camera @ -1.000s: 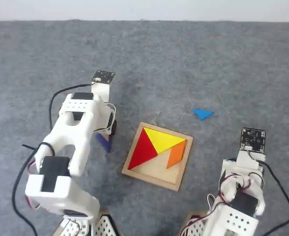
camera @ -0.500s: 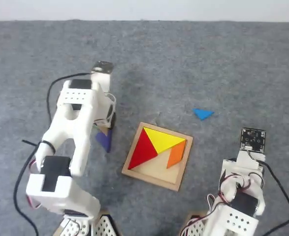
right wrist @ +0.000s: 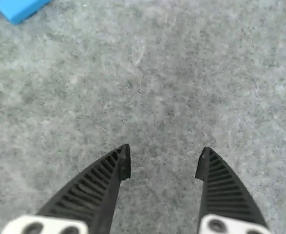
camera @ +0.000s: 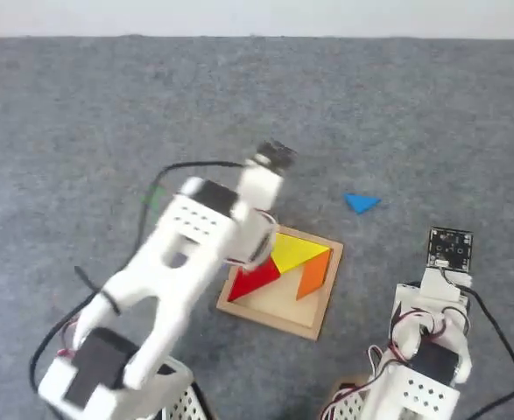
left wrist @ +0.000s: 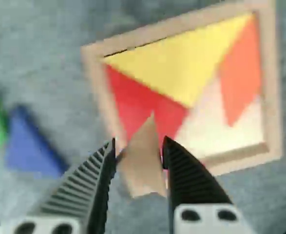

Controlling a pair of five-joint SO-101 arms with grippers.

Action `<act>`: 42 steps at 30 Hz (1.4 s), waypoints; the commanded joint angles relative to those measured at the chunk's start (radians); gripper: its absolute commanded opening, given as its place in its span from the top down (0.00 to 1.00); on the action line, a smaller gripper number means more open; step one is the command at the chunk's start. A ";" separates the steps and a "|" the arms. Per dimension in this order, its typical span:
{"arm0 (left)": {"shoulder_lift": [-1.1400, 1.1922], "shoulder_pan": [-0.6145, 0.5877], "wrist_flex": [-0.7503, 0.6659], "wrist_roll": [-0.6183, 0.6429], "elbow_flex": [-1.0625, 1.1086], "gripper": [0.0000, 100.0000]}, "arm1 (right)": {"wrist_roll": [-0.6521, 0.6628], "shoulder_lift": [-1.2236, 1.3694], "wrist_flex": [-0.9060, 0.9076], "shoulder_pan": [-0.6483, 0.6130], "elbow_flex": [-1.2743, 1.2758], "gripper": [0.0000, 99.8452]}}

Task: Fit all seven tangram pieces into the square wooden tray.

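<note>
While the left arm [camera: 195, 236] is covering a corner of the wooden tray [camera: 274, 320] from above, its wrist camera is showing the left gripper [left wrist: 138, 146] clamping a tan piece [left wrist: 142, 168] over the red triangle [left wrist: 138, 100]; the right gripper [right wrist: 163, 163] is hanging spread above grey mat [right wrist: 181, 73].

The left arm [camera: 195, 254] overhangs the tray [camera: 267, 322]; its near corner lies bare.

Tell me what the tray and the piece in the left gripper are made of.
The tray: pale unpainted wood by the look, matte, with a tan rim and base. The piece in the left gripper: the same plain tan, probably bare wood too, matte, though it is blurred.
</note>
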 commanded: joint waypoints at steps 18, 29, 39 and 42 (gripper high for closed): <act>0.242 0.241 -0.281 0.153 -0.019 0.81 | 0.008 -0.004 -0.004 0.008 0.015 0.78; 0.239 0.239 -0.232 0.107 -0.036 0.74 | 0.008 -0.004 -0.004 0.008 0.015 0.78; -0.140 0.008 -0.115 -0.089 -0.036 0.74 | 0.009 -0.004 -0.004 0.008 0.015 0.78; -0.195 -0.180 -0.074 -0.167 -0.036 0.74 | 0.009 -0.004 -0.004 0.008 0.015 0.78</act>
